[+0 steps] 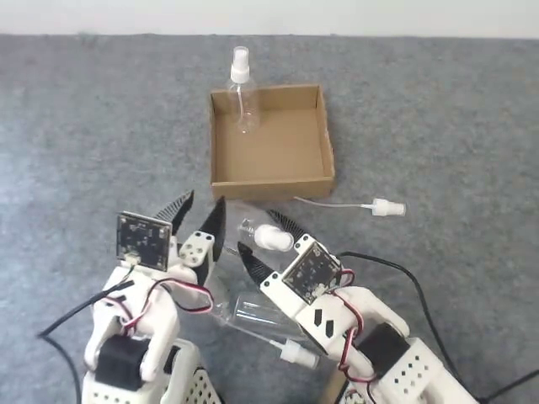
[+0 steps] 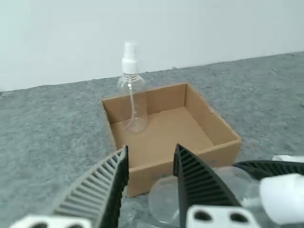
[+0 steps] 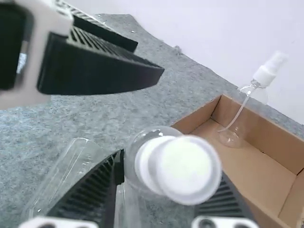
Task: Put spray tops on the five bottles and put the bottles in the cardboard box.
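Grip comes first: the right gripper [image 1: 258, 231] is clamped on the spray top [image 3: 178, 166] of a clear bottle [image 2: 161, 202] lying just before the cardboard box [image 1: 269, 187], with the left gripper [image 1: 205, 199] gaping beside its body. I judge the left should close on that body (clear plastic probably slips) before any twisting.

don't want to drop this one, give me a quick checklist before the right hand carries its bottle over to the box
1. Right hand closed on the capped bottle: ok.
2. Grip firm enough to lift: cannot tell.
3. Left hand open and holding nothing: ok.
4. Cardboard box has room beside the standing bottle: ok.
5. All tops fitted: not ok, a loose spray top lies on the carpet.
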You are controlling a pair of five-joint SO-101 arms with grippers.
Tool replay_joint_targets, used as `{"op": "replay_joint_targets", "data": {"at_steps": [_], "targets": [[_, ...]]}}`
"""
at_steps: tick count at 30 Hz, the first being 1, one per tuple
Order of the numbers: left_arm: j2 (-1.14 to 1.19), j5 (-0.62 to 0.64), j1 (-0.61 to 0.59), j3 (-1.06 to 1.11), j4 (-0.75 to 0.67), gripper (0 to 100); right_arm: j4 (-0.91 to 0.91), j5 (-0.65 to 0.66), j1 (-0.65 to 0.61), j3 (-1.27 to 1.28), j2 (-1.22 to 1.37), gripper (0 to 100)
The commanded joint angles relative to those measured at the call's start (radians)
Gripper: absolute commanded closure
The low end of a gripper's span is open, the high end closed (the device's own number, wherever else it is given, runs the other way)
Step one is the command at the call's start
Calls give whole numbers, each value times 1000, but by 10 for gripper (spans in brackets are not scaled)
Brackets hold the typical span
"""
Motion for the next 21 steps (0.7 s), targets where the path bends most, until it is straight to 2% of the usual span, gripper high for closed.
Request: {"op": "replay_joint_targets", "data": {"at_steps": [1,8,21], "targets": [[0,6,-26,-13,-23,856,-15,-2,8,-35,-18,925],[0,6,-26,73,-118,856,-13,-6,8,-75,-18,949],[0,-2,-17,111,-114,856,31,-8,7,-124,-19,950]]}}
